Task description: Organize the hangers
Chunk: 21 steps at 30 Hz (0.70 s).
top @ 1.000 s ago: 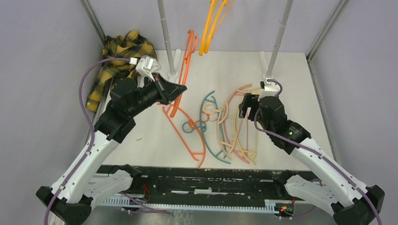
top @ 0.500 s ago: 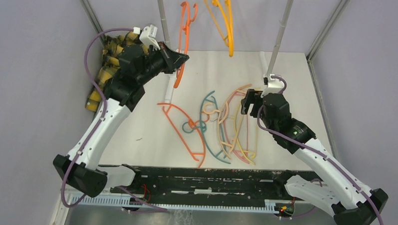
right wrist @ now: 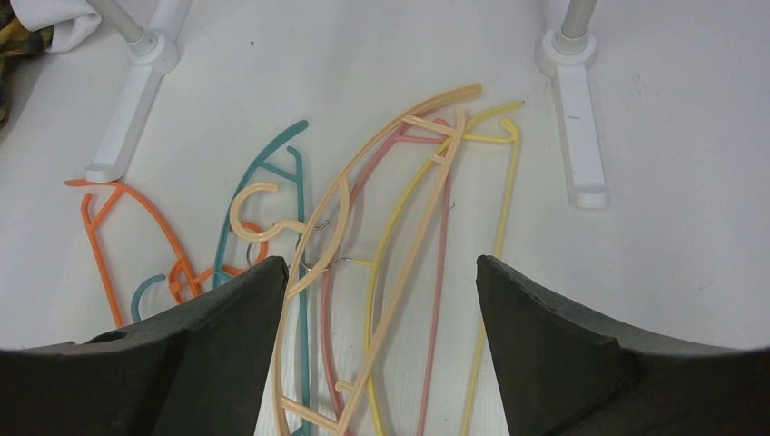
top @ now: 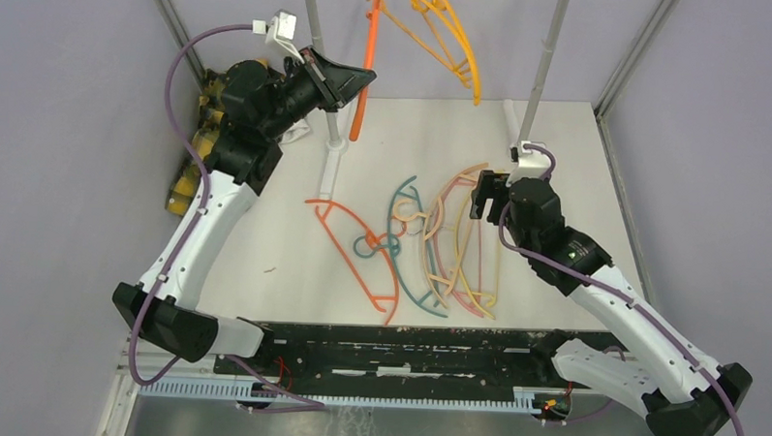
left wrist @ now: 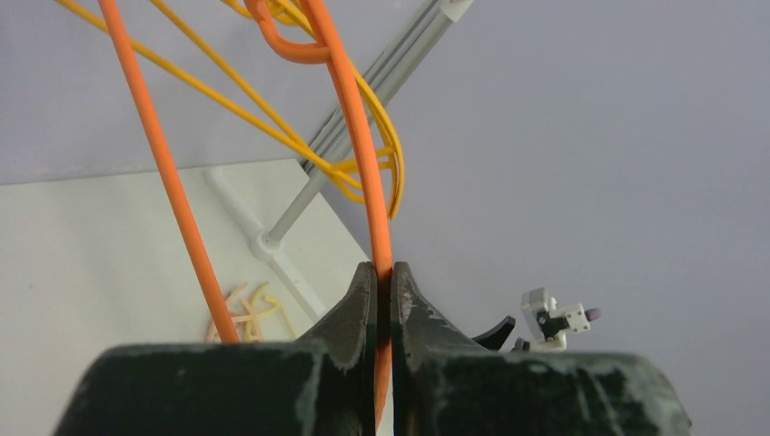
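Left arm: we see the left gripper point(top: 353, 79) raised high beside the left pole point(top: 313, 22). Its jaws are pressed together on one curved bar of an orange hanger point(top: 360, 109).
Held hanger: it hangs roughly upright, clear of the table point(top: 577, 176). In the left wrist view a second orange bar runs just left of the jaws. The top leaves the frame, so we cannot tell what it hooks onto.
Hanging group: the yellow-orange hangers point(top: 472, 78) are up in the air between the left pole and the right pole point(top: 550, 49), just beside the held one.
Right arm: the right gripper point(right wrist: 381, 268) is spread wide and grips nothing. It hovers over the far end of the hangers lying on the table.
On the table: we count five lying flat. An orange one point(right wrist: 150, 213) is at the left, tangled with a teal one point(right wrist: 272, 154). A peach one point(right wrist: 409, 115), a pink one point(right wrist: 436, 300) and a pale yellow one point(right wrist: 490, 138) overlap to the right.
Poles: both are grey uprights on white feet at the back of the table.
Shirt: the plaid shirt point(top: 183, 182) is bunched at the table's left edge, partly behind the left arm.
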Each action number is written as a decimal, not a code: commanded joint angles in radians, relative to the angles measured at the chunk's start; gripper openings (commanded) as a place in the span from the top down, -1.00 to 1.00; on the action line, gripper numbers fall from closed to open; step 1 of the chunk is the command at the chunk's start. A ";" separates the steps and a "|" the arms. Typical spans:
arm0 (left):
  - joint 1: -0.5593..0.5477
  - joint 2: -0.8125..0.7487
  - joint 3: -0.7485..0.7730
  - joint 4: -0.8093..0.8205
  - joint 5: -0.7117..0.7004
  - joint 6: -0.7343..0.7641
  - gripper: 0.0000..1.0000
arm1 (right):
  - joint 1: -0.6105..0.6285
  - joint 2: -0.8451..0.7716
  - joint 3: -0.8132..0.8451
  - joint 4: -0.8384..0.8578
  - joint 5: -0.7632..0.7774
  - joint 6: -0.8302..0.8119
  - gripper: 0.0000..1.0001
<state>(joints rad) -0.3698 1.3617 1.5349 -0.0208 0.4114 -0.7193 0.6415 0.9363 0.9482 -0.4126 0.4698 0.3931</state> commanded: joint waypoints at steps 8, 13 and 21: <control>0.028 0.093 0.152 0.050 -0.085 -0.070 0.94 | 0.003 0.027 0.072 0.036 0.032 -0.040 -0.72; 0.028 0.163 0.232 0.020 -0.086 -0.099 0.94 | 0.003 0.036 0.077 0.038 0.037 -0.043 -0.73; 0.028 0.242 0.330 -0.139 -0.132 -0.093 0.94 | 0.002 0.042 0.062 0.048 0.054 -0.045 -0.74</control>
<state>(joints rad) -0.3443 1.5837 1.7905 -0.1028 0.3115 -0.7914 0.6415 0.9794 0.9802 -0.4053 0.4919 0.3611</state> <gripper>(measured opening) 0.062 0.868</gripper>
